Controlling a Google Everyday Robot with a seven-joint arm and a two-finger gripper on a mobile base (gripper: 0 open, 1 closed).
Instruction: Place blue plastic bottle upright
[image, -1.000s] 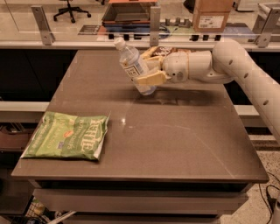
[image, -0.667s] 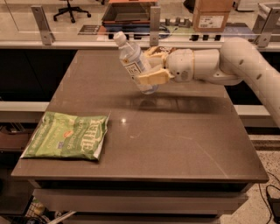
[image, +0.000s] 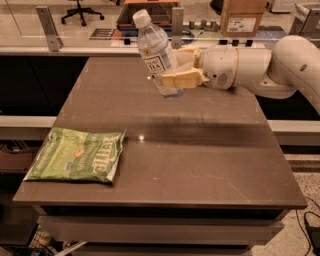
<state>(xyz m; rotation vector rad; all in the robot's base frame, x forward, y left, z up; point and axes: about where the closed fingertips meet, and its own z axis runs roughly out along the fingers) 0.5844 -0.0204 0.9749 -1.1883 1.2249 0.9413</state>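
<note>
While tilted, white cap up-left, the small clear plastic bottle with pale blue-white label hangs above the brown table's far side, its lower part half hidden by the tan-fingered gripper clamping it; a flat green snack bag lies front-left

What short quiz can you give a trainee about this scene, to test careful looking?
1. True or false: the bottle stands upright on the table.
2. Where does the gripper grip the bottle? A: at the cap. B: at the lower half. C: nowhere, it hangs apart from it.
3. Fill in: the green bag lies flat near the front ___ corner of the table, as the picture shows it.

Key:
1. False. It is tilted and held in the air, with the cap up and to the left in the picture.
2. B.
3. Left.
</note>
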